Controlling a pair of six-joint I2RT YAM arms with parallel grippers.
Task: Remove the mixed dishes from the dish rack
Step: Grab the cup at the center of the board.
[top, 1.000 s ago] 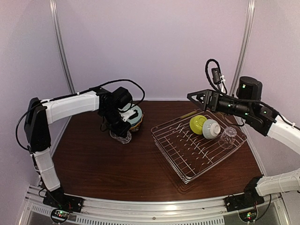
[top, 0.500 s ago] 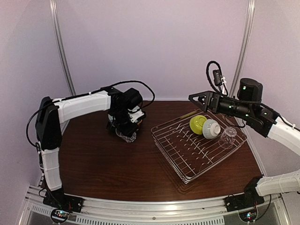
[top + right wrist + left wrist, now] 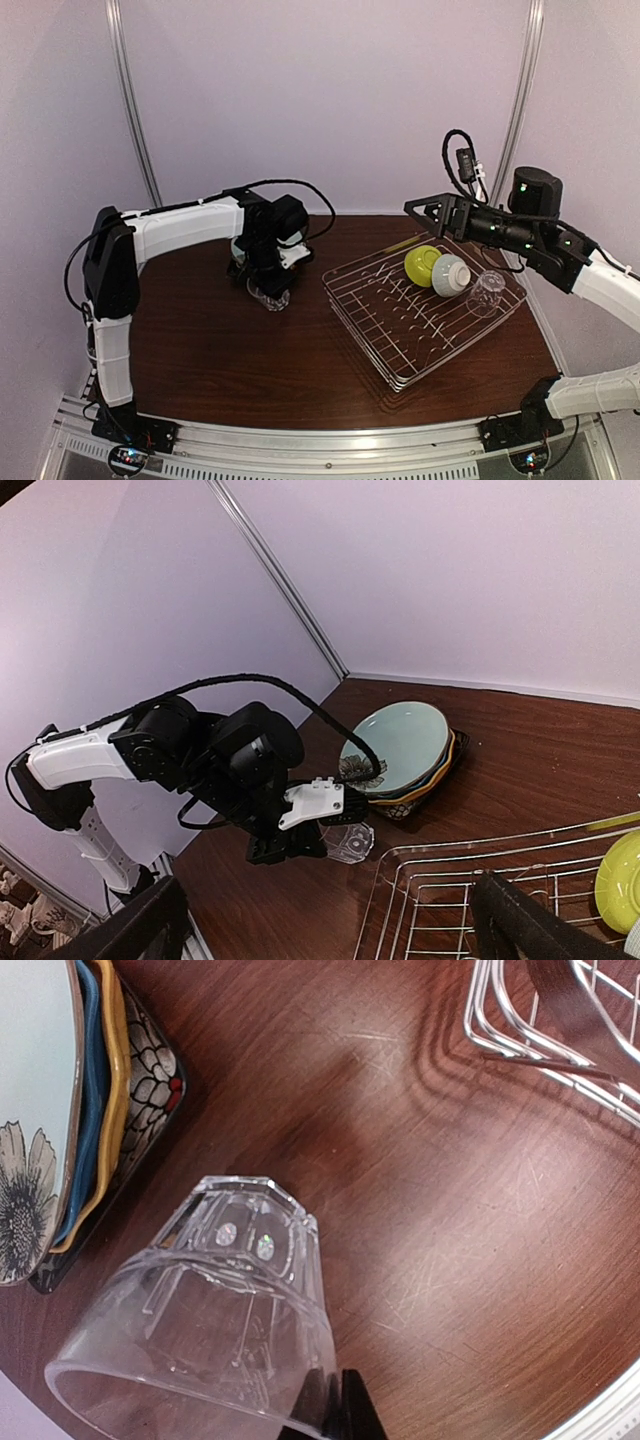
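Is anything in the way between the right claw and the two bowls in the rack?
Nothing visible. The right gripper hangs open above the far corner of the dish rack, with only air between it and the yellow-green bowl and white bowl. The left gripper, holding a clear glass, is off to the side.

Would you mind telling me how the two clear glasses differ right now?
The held glass is outside the dish rack, by the stacked plates; the racked glass sits inside it, beside the white bowl. The left gripper grips the held glass; no gripper touches the racked glass. Both are clear.
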